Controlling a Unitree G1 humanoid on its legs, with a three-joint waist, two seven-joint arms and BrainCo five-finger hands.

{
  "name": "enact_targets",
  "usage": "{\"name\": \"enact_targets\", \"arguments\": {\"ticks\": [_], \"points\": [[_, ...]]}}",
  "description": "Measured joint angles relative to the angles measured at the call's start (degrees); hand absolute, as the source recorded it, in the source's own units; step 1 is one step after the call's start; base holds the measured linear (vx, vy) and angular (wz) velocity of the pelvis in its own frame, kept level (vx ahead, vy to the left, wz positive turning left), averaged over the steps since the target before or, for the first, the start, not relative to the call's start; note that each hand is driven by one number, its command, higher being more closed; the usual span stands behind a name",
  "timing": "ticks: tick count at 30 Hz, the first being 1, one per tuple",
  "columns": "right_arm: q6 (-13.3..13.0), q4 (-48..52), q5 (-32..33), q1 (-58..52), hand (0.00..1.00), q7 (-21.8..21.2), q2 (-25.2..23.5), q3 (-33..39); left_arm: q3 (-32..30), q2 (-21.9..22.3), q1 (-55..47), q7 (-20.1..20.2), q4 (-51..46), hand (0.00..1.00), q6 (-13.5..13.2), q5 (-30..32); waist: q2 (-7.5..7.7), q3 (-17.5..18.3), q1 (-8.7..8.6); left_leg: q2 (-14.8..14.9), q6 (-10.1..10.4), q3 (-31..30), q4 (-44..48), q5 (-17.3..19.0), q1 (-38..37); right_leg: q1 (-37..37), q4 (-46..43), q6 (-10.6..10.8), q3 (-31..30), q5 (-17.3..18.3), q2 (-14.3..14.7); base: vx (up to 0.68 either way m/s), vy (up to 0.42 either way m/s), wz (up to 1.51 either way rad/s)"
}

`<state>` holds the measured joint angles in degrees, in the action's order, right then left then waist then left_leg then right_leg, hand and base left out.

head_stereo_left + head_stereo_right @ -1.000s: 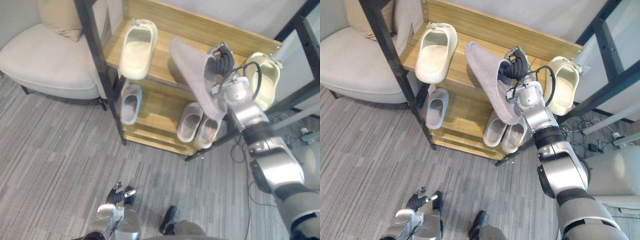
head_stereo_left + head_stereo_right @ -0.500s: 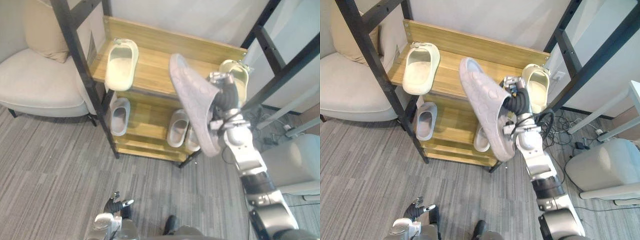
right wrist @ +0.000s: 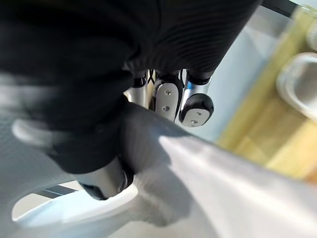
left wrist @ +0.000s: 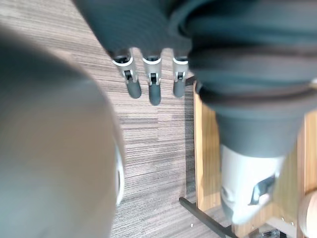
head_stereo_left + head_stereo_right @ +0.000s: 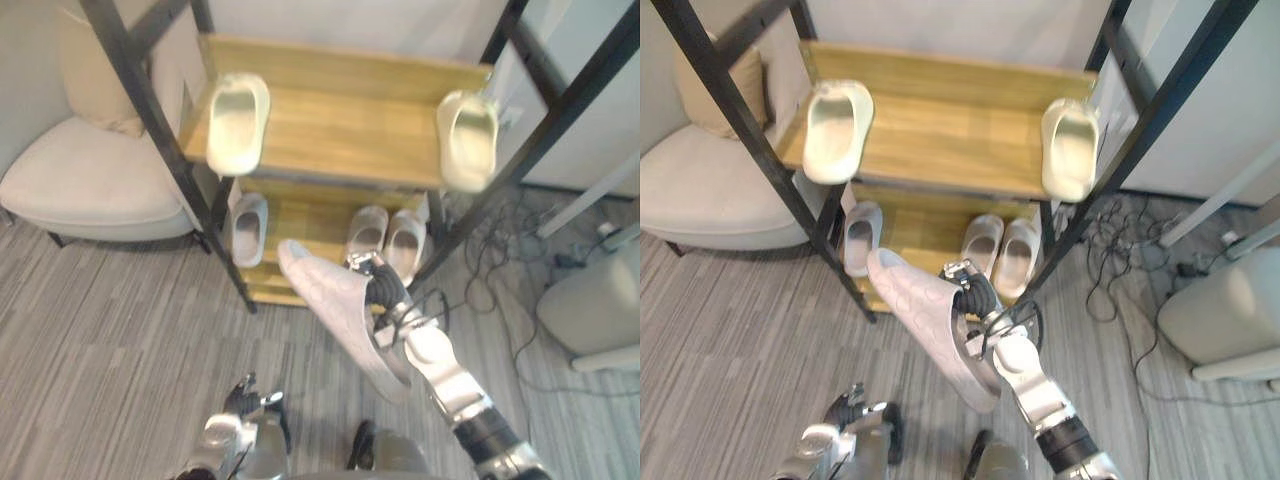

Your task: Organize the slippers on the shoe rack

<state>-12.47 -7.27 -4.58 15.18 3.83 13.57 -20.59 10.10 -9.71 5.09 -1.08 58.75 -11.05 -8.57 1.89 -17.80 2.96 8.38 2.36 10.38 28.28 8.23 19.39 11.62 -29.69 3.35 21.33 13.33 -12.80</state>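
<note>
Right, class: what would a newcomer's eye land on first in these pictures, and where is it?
First, the large grey slipper, its upper facing the camera, gripped by the right hand low in front of the shoe rack. Then the cream slippers on the top shelf, one at the left end and the other at the right end.
</note>
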Motion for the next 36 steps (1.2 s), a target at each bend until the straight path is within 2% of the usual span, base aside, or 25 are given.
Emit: {"name": "enact_targets", "arguments": {"ticks": [1, 5, 8, 10, 13, 15, 18, 23, 26, 31, 36], "points": [[0.3, -1.6, 0.0, 2.7, 1.0, 0.8, 0.0, 0.1, 0.0, -0.5, 1.1, -0.3, -1.1, 0.0, -0.3, -1.1, 0.23, -1.7, 0.4, 0.1, 0.0, -0.6, 3.4, 1.4, 3.0, 3.1, -3.9, 0.0, 0.2, 2.4, -0.9, -0.16, 0.004, 0.15], [0.6, -3.4, 0.0, 10.1, 1.0, 3.0, 0.1, 2.1, -0.2, -1.0, 3.5, -1.6, -3.7, 0.0, -1.5, -2.8, -0.05, -5.4, 0.62, 0.3, -0.4, -2.1, 9.3, 2.4, 10.1, 9.0, -10.9, -0.7, 1.6, 4.4, -3.2, -0.13, -0.003, 0.15], [1.0, -8.3, 0.0, 17.3, 1.0, 5.8, 0.5, 4.5, -0.3, -1.2, 5.7, -2.6, -4.8, 0.0, -2.5, -3.9, -0.6, -5.8, 1.02, 1.0, -0.6, -3.3, 17.9, 5.3, 18.0, 15.6, -19.1, -0.8, 1.4, 7.3, -5.2, -0.1, 0.024, 0.07], [1.3, -10.9, 0.0, 20.7, 1.0, 7.0, 1.1, 5.3, -1.1, -1.3, 6.8, -2.8, -5.1, 0.0, -2.6, -4.9, -0.62, -6.1, 1.32, 1.2, -1.2, -3.8, 21.6, 6.4, 21.4, 18.7, -22.9, -1.4, 1.4, 8.4, -6.2, -0.06, 0.043, 0.04], [1.7, -14.5, 0.0, 26.9, 1.0, 9.1, 3.5, 6.9, -2.8, -1.2, 9.5, -4.0, -5.9, 0.0, -3.1, -6.4, -1.51, -7.1, 1.92, 1.2, -2.2, -5.7, 29.8, 8.6, 29.1, 24.5, -30.6, -1.6, 1.9, 11.1, -8.4, -0.06, 0.061, 0.14], [2.3, -14.7, 0.2, 31.2, 1.0, 11.3, 4.6, 9.8, -5.8, -0.6, 11.6, -4.3, -8.5, 0.0, -3.7, -7.4, -1.96, -8.0, 2.69, 1.2, -2.8, -7.1, 35.9, 10.3, 36.2, 30.2, -36.5, -1.6, 2.1, 13.4, -10.0, -0.07, 0.079, 0.14], [2.9, -13.1, 0.3, 33.3, 1.0, 13.6, 4.2, 12.0, -9.2, 0.6, 12.4, -4.8, -13.6, 0.0, -3.7, -8.6, -1.94, -9.8, 3.81, 0.9, -3.1, -8.1, 40.9, 12.1, 41.5, 34.1, -41.7, -1.2, 2.0, 15.5, -11.5, -0.06, 0.095, 0.12], [4.6, -11.5, 0.1, 37.4, 1.0, 17.1, 2.0, 15.8, -11.6, 2.6, 12.4, -6.1, -18.2, 0.0, -3.8, -10.4, -1.93, -9.8, 5.5, 0.2, -2.7, -8.5, 43.4, 12.7, 46.8, 38.0, -44.6, -1.1, 2.8, 16.9, -13.6, -0.02, 0.089, 0.13], [6.2, -12.2, -0.3, 40.9, 1.0, 19.0, 1.7, 18.2, -13.1, 4.1, 12.4, -6.4, -19.1, 0.0, -3.8, -10.9, -1.92, -9.8, 6.32, 0.0, -3.2, -8.7, 44.4, 12.6, 48.0, 38.5, -45.6, -1.2, 3.0, 17.3, -14.2, 0.02, 0.052, 0.1], [8.5, -20.1, -2.2, 48.3, 1.0, 21.8, 0.1, 20.3, -14.0, 4.3, 12.4, -6.7, -19.5, 0.0, -4.0, -11.9, -1.9, -9.8, 6.51, -0.3, -3.1, -9.1, 44.8, 12.8, 49.3, 39.0, -46.0, -1.2, 3.6, 17.9, -14.6, 0.03, 0.032, 0.06], [10.6, -28.8, -2.2, 53.3, 1.0, 24.3, 0.1, 20.7, -15.8, 4.3, 12.6, -8.9, -17.7, 0.0, -3.9, -12.0, -1.86, -9.7, 6.84, -1.1, -2.9, -9.6, 44.8, 12.5, 51.4, 40.5, -46.7, -1.5, 4.5, 18.3, -15.4, 0.03, 0.012, 0.09]]}}
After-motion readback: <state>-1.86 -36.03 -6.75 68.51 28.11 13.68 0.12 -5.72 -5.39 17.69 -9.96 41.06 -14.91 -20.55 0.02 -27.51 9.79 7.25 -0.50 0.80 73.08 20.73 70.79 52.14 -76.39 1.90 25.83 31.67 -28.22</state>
